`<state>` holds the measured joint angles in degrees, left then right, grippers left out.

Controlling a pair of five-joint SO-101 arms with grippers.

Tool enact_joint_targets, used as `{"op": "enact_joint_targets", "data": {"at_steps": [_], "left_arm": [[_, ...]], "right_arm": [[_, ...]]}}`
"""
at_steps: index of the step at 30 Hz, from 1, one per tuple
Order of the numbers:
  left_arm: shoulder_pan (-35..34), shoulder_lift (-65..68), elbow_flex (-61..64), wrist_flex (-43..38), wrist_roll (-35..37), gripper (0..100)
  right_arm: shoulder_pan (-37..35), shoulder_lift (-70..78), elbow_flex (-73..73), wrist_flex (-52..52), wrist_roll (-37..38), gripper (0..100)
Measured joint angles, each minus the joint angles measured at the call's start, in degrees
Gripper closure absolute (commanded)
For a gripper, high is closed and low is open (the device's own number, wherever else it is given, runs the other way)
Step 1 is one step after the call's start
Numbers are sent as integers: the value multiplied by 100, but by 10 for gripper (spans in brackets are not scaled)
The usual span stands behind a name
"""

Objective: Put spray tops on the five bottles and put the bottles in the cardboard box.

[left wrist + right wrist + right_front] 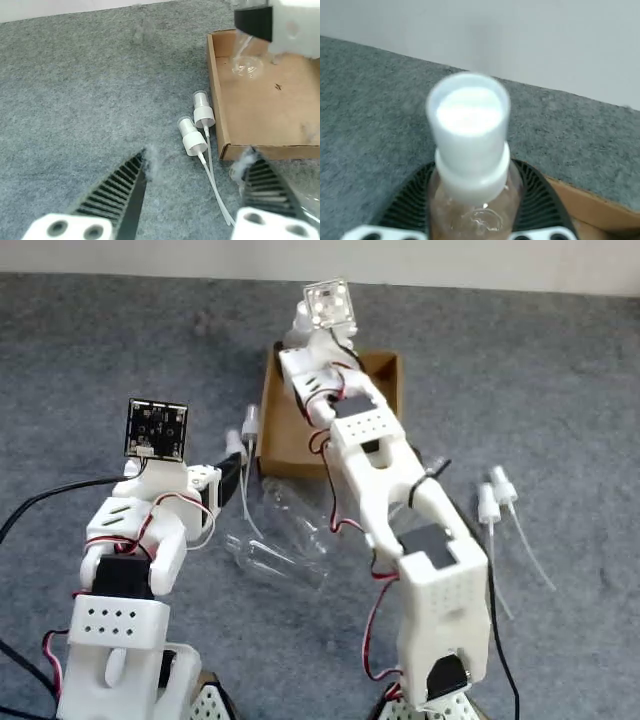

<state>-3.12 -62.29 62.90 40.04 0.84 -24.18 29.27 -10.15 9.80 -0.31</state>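
The left hand (pixel 196 165) is held spread, low over the surface (pixel 75 100). Two spray tops (pixel 193 139) are seen just ahead of it, tubes trailing toward it, beside the cardboard box (pixel 216 95). A capped bottle (pixel 469 150) is pinched by the right hand (pixel 472 215) over the box.

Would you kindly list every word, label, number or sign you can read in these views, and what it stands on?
There is no readable text: none on the box, the spray tops or the bottle.
The dark mark on the box floor is too small to tell what it is.
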Motion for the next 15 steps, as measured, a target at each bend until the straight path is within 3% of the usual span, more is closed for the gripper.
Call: {"op": "enact_joint_targets", "data": {"at_steps": [15], "left_arm": [[0,0,0,0,0,771]], "right_arm": [[0,2470,-3745,1934,0,988]]}}
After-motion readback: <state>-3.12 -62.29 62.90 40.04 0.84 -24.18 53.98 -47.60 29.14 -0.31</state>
